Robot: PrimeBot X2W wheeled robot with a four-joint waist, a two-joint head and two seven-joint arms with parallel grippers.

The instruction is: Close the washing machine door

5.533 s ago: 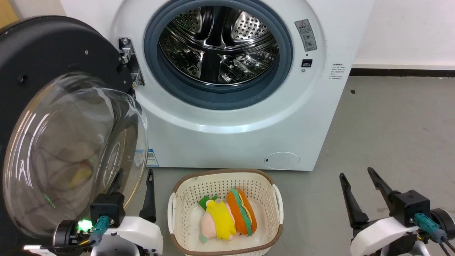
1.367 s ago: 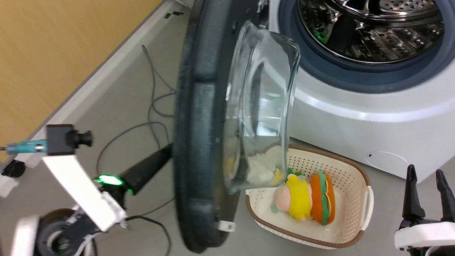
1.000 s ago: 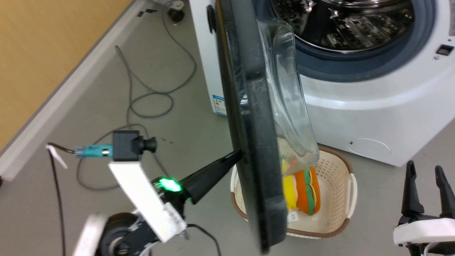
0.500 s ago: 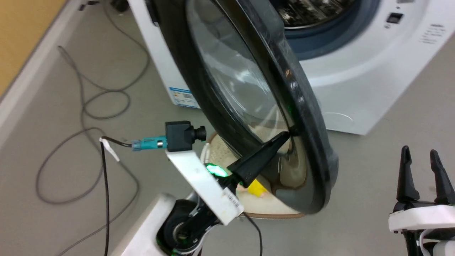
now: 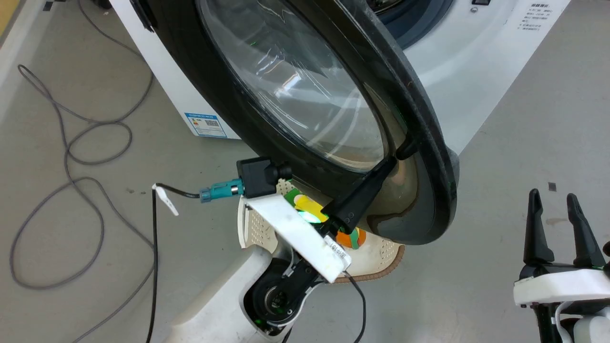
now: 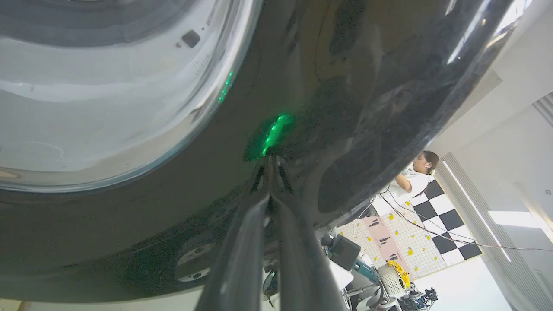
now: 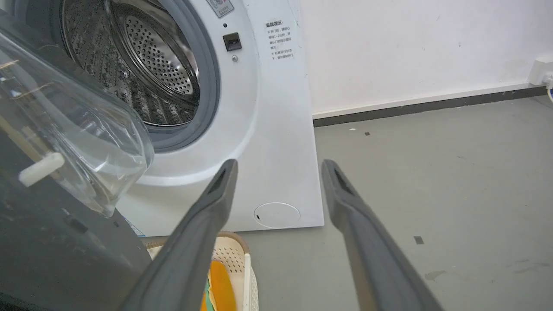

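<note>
The washing machine door [image 5: 267, 119], a glossy black ring around clear domed glass, stands partly swung toward the port of the white washing machine [image 5: 481, 71]. My left gripper [image 5: 392, 161] is shut, and its joined fingertips touch the door's black ring low on its outer face. The left wrist view has the left gripper [image 6: 272, 160] tips against the door ring [image 6: 345, 108]. My right gripper [image 5: 553, 202] hangs open at the lower right, apart from the door. Past the right gripper [image 7: 278, 165] in the right wrist view are the steel drum [image 7: 142, 65] and the door's glass bowl [image 7: 77, 125].
A cream perforated basket [image 5: 383, 252] with plush toys sits on the floor under the door's lower edge. Grey cables [image 5: 71, 143] loop over the floor at the left. A person [image 6: 414, 172] stands far off. Bare grey floor [image 7: 432, 181] lies right of the machine.
The door has swung from wide open toward the port, my left gripper's tips travelling with its ring. The head camera has also shifted. My right gripper has stayed open and low.
</note>
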